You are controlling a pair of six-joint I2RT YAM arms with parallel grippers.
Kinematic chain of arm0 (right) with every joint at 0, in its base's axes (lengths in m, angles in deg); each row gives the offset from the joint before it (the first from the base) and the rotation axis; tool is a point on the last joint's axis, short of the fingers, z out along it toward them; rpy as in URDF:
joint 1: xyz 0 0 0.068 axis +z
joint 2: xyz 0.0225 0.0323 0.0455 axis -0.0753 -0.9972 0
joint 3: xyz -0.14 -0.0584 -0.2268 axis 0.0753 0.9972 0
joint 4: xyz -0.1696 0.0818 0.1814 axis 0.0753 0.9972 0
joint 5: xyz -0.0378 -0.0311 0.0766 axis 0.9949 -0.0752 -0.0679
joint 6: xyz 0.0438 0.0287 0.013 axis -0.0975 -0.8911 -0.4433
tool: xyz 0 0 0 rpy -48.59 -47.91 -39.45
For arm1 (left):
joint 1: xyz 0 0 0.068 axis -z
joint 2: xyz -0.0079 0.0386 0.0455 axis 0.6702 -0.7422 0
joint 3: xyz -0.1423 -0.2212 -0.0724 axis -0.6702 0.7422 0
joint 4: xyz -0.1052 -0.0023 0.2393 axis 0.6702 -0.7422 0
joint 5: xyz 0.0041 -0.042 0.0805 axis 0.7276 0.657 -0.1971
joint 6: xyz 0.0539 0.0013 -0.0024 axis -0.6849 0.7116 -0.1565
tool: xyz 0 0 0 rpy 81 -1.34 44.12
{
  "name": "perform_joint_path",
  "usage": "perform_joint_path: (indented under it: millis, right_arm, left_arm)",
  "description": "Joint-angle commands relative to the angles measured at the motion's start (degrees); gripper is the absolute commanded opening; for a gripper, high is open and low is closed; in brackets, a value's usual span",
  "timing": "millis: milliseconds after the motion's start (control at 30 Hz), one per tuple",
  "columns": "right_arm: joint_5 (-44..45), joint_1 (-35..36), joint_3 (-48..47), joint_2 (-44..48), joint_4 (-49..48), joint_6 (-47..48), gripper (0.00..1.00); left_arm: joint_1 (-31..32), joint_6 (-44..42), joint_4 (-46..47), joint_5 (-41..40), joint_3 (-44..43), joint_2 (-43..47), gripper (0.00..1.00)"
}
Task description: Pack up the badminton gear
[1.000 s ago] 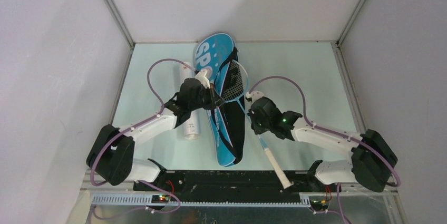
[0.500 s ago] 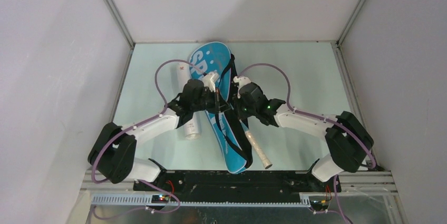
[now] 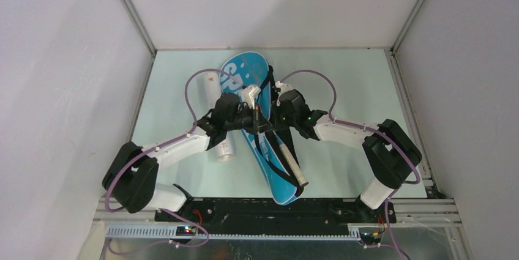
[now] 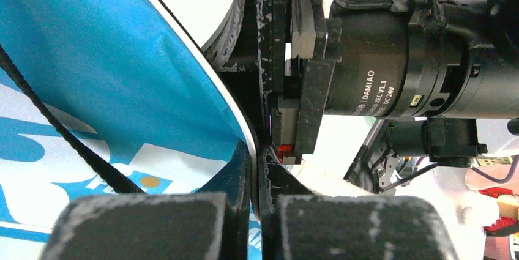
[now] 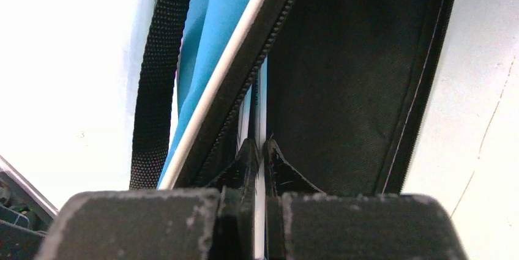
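1. The racket (image 3: 292, 166) has gone in a good deal further. A second ago its cream handle stuck out to the right, off the bag and close to the near edge. Now the handle lies across the near half of the bag (image 3: 283, 194), and the head is out of sight inside.
2. The bag has swung a little too, its near end now further right.
3. The right gripper (image 5: 260, 150) is pressed together on the racket's thin shaft, right at the open zip. The black lining shows to its right, and the strap (image 5: 158, 70) runs along the left. The right arm has folded in toward the bag to push.
4. The left gripper (image 4: 255, 150) is closed on the bag's white-piped edge, as it was a second ago, and holds the mouth open just beside the right gripper.
5. The tube (image 3: 211, 85) lies left of the bag, partly under the left arm, and is not packed yet.
6. The bag's wide far end points at the back wall.
7. I judge that this racket is nearly stowed, with only the handle left to feed in. I cannot see a second racket or any shuttlecocks, so I cannot tell where they are.
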Motion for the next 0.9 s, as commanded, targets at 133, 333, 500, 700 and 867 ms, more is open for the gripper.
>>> perform_joint_path:
  millis: [133,333,500,700,867]
  right_arm:
    - [4.9,-1.9,-8.3,-3.3,-12.6,-7.3,0.0]
    - [9.2,-3.4,-13.6,-7.4,-9.8,-13.0,0.0]
    - [18.2,-3.4,-17.1,-10.1,-7.0,-13.9,0.0]
    - [28.5,-1.2,-17.4,-14.7,-8.1,-13.8,0.0]
    - [30.5,-0.2,-17.5,-17.1,-7.6,-15.7,0.0]
  left_arm:
    - [3.7,4.3,11.5,14.4,0.5,1.2,0.0]
    - [4.1,5.4,11.9,15.7,0.7,1.2,0.0]
    - [4.3,7.7,14.9,16.8,1.6,1.7,0.0]
    - [4.3,8.6,16.3,16.7,1.9,3.6,0.0]
    - [4.3,6.9,13.4,14.0,1.4,5.2,0.0]
